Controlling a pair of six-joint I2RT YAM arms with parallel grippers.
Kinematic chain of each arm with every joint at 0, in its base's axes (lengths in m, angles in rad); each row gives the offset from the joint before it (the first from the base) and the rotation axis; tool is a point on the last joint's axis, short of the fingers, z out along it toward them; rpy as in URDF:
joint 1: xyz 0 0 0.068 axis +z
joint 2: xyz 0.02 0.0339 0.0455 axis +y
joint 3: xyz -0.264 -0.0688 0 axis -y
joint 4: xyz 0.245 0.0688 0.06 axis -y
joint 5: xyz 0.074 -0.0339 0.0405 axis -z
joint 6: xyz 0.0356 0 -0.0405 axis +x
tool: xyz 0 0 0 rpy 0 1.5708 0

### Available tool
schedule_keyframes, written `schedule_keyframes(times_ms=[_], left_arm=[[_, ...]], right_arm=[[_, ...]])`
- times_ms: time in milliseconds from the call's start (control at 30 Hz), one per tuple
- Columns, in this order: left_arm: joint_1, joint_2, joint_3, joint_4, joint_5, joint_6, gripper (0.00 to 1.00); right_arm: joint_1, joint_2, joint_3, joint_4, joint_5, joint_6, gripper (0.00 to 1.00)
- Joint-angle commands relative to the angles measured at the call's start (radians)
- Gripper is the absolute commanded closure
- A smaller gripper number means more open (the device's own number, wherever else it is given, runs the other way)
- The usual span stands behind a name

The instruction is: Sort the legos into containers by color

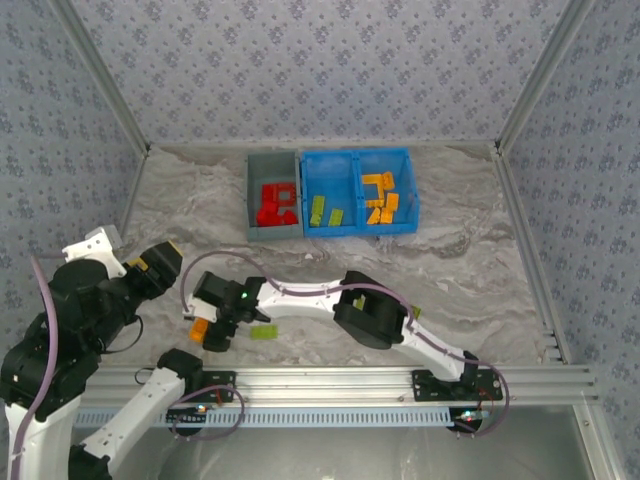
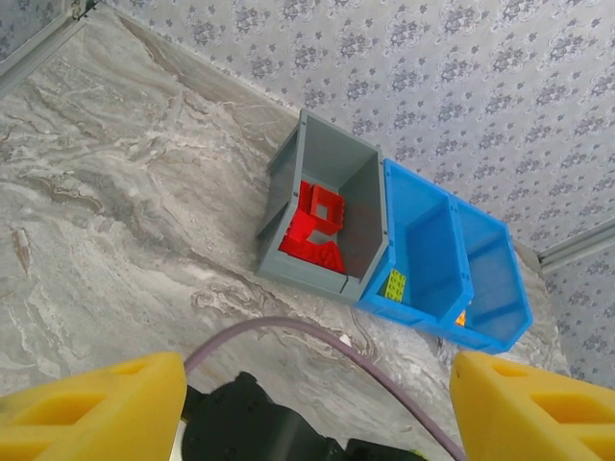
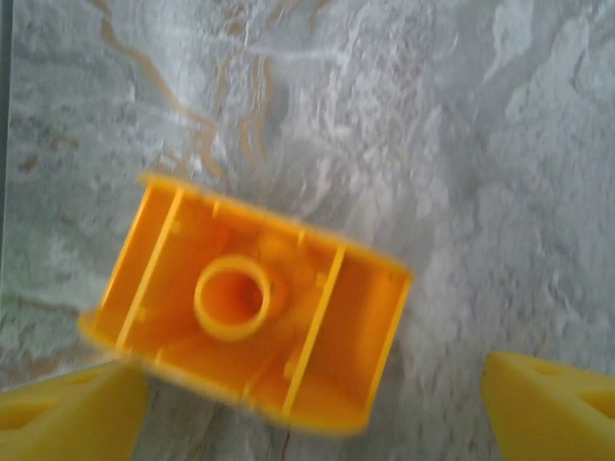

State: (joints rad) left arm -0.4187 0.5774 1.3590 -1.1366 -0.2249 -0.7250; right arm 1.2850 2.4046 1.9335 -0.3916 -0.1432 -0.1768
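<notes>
The hollow orange plastic brick (image 3: 245, 307) looks smooth and faintly glossy, the grey rectangular plastic bin (image 2: 332, 163) and bright blue twin plastic bin (image 2: 428, 240) show a duller sheen, the grey-veined marble-look tabletop (image 2: 125, 192) is matt, and the ribbed silver rail (image 1: 350, 380) is brushed metal.

Far back on the table (image 1: 450, 260), the single bin (image 1: 273, 233) sat left of the twin bin (image 1: 358, 229), walls touching. One brick pile (image 1: 274, 203) lay in the single bin, two bricks (image 1: 326, 212) in the twin's left compartment, and a bigger cluster (image 1: 381, 198) in its right. Near the front left, a loose brick (image 1: 199, 328) lay on the table, with another stray brick (image 1: 263, 331) just right of it.
</notes>
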Motion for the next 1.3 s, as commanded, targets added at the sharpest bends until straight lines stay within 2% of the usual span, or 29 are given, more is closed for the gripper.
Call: schedule_keyframes(times_ms=[0, 333, 500, 667, 833, 967, 1100, 1267], left_arm=[[0.006, 0.012, 0.04, -0.011, -0.006, -0.002, 0.27], [0.006, 0.0, 0.011, -0.016, 0.014, -0.023, 0.28], [0.006, -0.011, 0.01, -0.075, -0.038, -0.067, 0.29], [0.006, -0.008, 0.043, -0.247, -0.184, -0.183, 0.28], [0.006, 0.022, 0.057, -0.379, -0.212, -0.274, 0.25], [0.006, 0.035, 0.058, -0.426, -0.218, -0.313, 0.24], [0.006, 0.05, 0.063, -0.424, -0.193, -0.322, 0.24], [0.006, 0.134, 0.061, -0.332, -0.052, -0.221, 0.23]], right_arm=[[-0.015, 0.078, 0.104, -0.075, -0.001, -0.003, 0.08], [-0.047, 0.195, 0.316, -0.124, -0.036, 0.053, 0.09], [-0.053, 0.216, 0.346, -0.132, -0.086, 0.081, 0.23], [-0.053, 0.211, 0.347, -0.122, -0.102, 0.1, 0.37], [-0.055, 0.195, 0.338, -0.106, -0.105, 0.119, 0.51], [-0.06, 0.128, 0.258, -0.048, -0.095, 0.139, 0.61], [-0.072, -0.011, 0.079, 0.081, -0.057, 0.177, 0.64], [-0.1, -0.281, -0.184, 0.181, 0.09, 0.225, 0.66]])
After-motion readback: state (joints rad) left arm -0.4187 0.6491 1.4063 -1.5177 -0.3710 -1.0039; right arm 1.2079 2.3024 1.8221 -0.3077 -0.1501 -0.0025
